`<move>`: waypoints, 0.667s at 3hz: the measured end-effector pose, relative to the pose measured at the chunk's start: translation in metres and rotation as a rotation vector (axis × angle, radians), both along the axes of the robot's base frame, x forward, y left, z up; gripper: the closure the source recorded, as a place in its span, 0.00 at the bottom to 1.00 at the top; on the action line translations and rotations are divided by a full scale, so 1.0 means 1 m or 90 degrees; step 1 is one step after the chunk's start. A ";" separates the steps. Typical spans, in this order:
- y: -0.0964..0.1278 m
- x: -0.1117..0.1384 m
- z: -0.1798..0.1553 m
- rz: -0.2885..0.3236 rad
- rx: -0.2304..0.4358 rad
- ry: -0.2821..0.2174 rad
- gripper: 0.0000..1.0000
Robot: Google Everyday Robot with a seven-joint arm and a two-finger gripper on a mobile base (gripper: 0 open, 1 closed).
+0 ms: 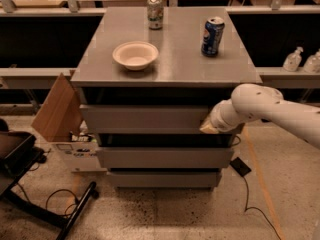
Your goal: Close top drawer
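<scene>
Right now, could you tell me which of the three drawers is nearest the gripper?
The top drawer, uppermost of three: the gripper is at the right end of its front, above the others.
</scene>
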State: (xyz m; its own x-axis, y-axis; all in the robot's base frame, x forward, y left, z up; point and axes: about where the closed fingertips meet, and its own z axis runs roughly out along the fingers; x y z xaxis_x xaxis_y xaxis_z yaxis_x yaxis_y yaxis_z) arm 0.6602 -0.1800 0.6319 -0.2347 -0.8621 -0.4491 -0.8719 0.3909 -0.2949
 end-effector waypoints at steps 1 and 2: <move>0.000 0.000 0.000 0.000 0.000 0.000 1.00; -0.010 0.008 0.001 -0.013 0.006 -0.008 1.00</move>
